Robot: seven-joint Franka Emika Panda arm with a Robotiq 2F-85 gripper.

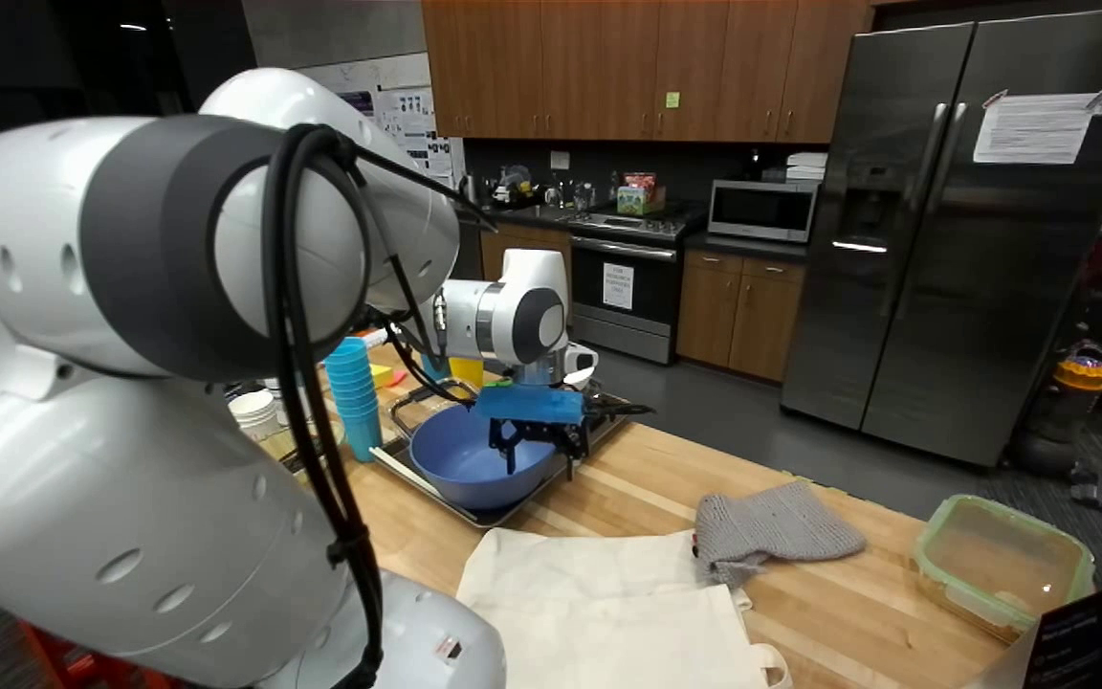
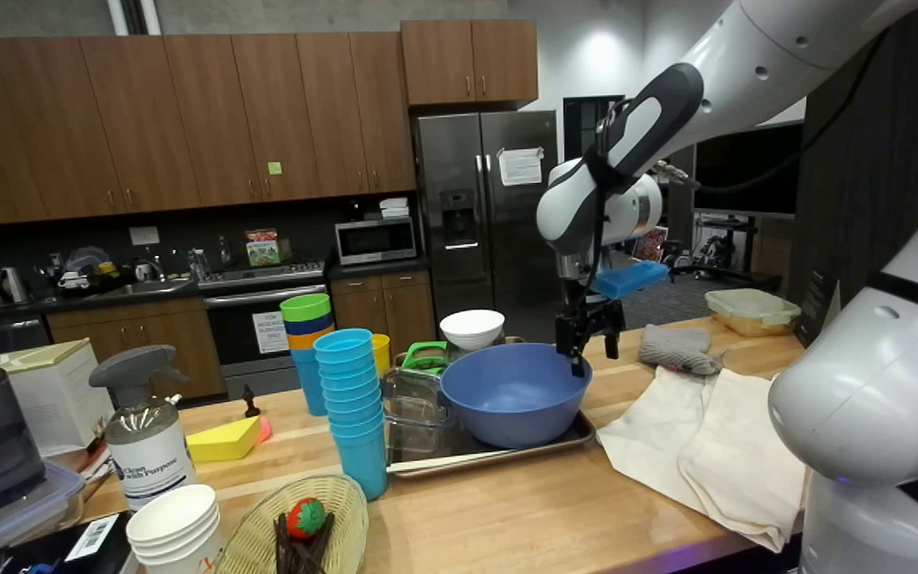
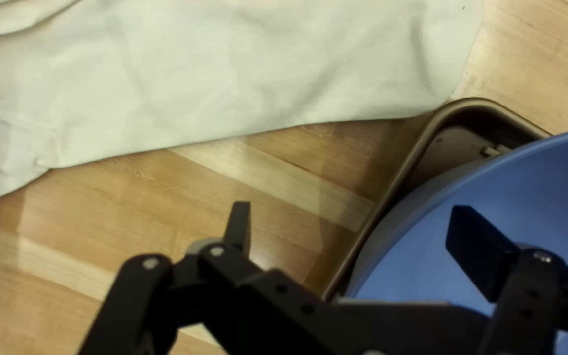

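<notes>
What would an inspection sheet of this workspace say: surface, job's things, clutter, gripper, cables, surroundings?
Surface: wooden table, cream cloth spread on it.
Job's things: blue bowl upright in tray.
Clutter: blue cups, white cups, spray bottle, basket, gray cloth.
Gripper: open, blue bowl's rim between its fingers in the wrist view; contact unclear.
Cables: black, hanging along the arm.
Surroundings: fridge, stove, microwave beyond the table.

We see a wooden surface (image 2: 507, 510) carrying a metal tray (image 3: 437, 154), with a stack of light-blue cups (image 2: 357, 406) standing just beside it. We also find a wicker basket (image 2: 350, 518), a yellow wedge (image 2: 221, 442), a cream cloth (image 1: 599, 612), a gray knitted cloth (image 1: 776, 531) touching that, and a green-rimmed container (image 1: 1001, 565).
</notes>
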